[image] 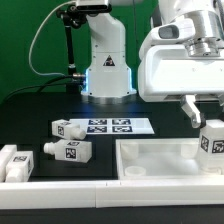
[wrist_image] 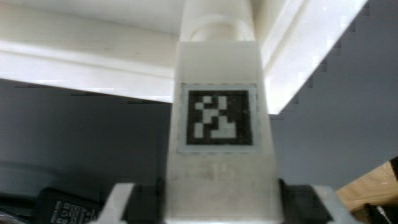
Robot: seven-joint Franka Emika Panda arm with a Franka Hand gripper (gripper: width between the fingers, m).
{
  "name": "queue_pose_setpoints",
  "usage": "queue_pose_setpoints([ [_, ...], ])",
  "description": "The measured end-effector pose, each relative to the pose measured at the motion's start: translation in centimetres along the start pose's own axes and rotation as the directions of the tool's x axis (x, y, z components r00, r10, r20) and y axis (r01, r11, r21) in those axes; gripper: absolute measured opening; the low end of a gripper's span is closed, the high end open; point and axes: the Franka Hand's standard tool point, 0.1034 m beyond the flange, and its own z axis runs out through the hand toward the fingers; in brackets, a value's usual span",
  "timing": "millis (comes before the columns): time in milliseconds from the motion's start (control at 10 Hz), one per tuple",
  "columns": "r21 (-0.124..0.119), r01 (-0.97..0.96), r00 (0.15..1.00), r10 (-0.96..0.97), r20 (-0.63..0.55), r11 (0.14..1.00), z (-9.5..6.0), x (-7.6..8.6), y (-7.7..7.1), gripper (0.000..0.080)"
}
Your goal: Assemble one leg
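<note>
My gripper (image: 208, 122) is shut on a white leg (image: 213, 143) with a black-and-white tag, holding it upright over the right part of the large white tray-shaped part (image: 160, 158). In the wrist view the leg (wrist_image: 222, 110) fills the middle, its narrower tip pointing away toward the tray part (wrist_image: 89, 65), and both fingers (wrist_image: 128, 200) press its sides. Three more legs lie on the table at the exterior view's left, one tagged leg (image: 67, 129) and two legs (image: 68, 152) in front of it.
The marker board (image: 110, 127) lies flat in front of the robot base (image: 105, 70). A long white straight border piece (image: 60, 185) runs along the front edge, with another white part (image: 14, 162) at the far left.
</note>
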Motion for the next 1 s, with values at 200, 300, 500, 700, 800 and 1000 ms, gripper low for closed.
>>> queue_pose_setpoints([
  [200, 0.001, -0.001, 1.000, 0.001, 0.003, 1.000, 0.0, 0.0, 0.0, 0.0284],
  [300, 0.003, -0.001, 1.000, 0.001, 0.010, 1.000, 0.1, -0.1, 0.0, 0.0284],
  [500, 0.021, -0.003, 0.999, 0.002, 0.051, 1.000, 0.3, -0.5, -0.3, 0.0574],
  [700, 0.063, -0.111, 0.975, 0.097, 0.201, 0.992, 0.4, -0.2, -0.8, 0.0634],
  [800, 0.072, -0.188, 0.939, 0.158, 0.305, 0.979, 0.5, 0.0, -1.5, 0.0634],
  [1000, 0.065, -0.236, 0.883, 0.185, 0.432, 0.970, 0.9, 0.0, -1.4, 0.0648],
])
